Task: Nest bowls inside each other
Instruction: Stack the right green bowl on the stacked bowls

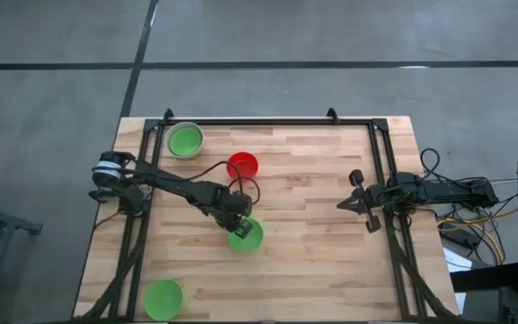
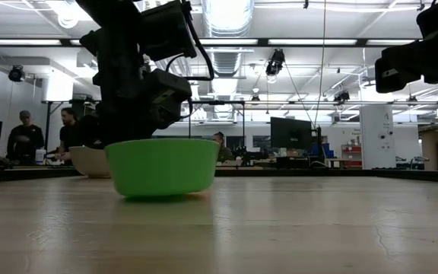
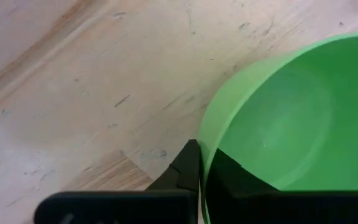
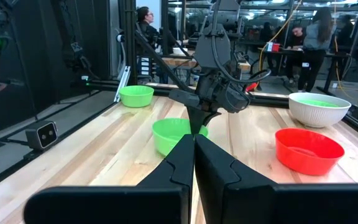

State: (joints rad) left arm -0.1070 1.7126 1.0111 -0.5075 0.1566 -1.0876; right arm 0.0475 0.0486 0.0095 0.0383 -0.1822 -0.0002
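Observation:
A bright green bowl [image 1: 246, 236] hangs slightly tilted just above the table's middle, and my left gripper [image 1: 235, 219] is shut on its rim on the side toward the table's left edge. The red bowl [image 1: 242, 166] stands just beyond it. At the far left a grey-white bowl [image 1: 185, 140] holds a green bowl inside it. Another green bowl [image 1: 163, 299] sits at the near left corner. My right gripper [image 4: 194, 155] waits shut above the table's right side, touching nothing. My left gripper pinches the green bowl's rim [image 3: 207, 144] between its two fingers, one finger [image 3: 188, 168] outside the wall and the other [image 3: 229, 174] inside the bowl. The fingers come steeply from above, slanting from the table's left. The bowl is slightly tilted with its base just off the table [image 2: 162, 166].
A black frame [image 1: 268, 121] runs along the table's far edge and down both sides. Bare wood lies between the held bowl and my right arm [image 1: 421, 191]. People stand at benches in the room beyond the table.

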